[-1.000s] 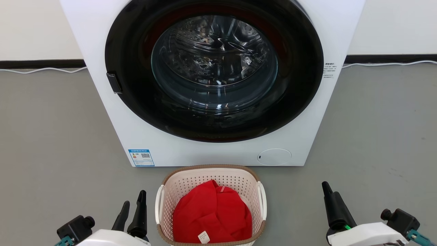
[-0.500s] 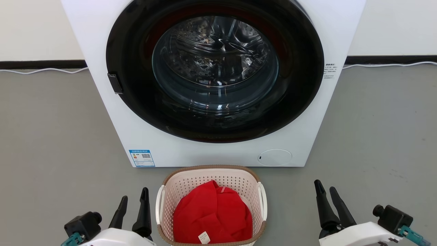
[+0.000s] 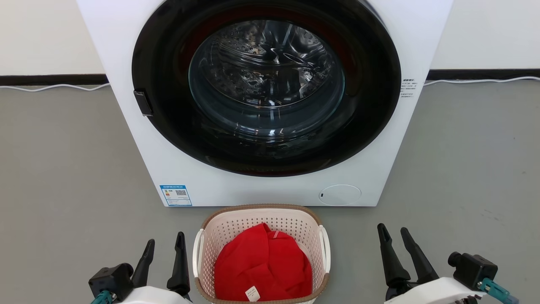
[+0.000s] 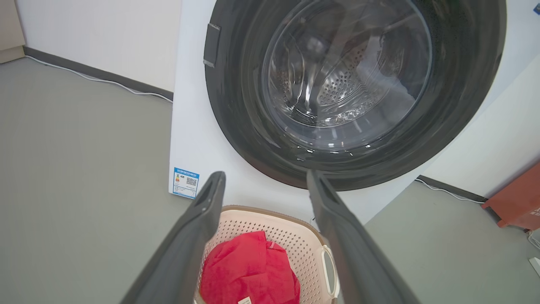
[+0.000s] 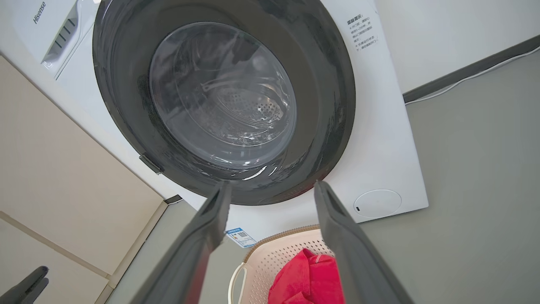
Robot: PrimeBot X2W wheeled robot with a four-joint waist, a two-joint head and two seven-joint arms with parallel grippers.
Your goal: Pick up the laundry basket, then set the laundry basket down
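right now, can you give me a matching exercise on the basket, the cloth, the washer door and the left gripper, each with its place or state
Things:
1 laundry basket
2 red cloth
3 washer door
4 left gripper

Places or states:
a shut
b open, holding nothing, beside the basket's left handle
c on the floor, in front of the door
d lying in the basket

Pairs: 1-c; 2-d; 3-a; 4-b
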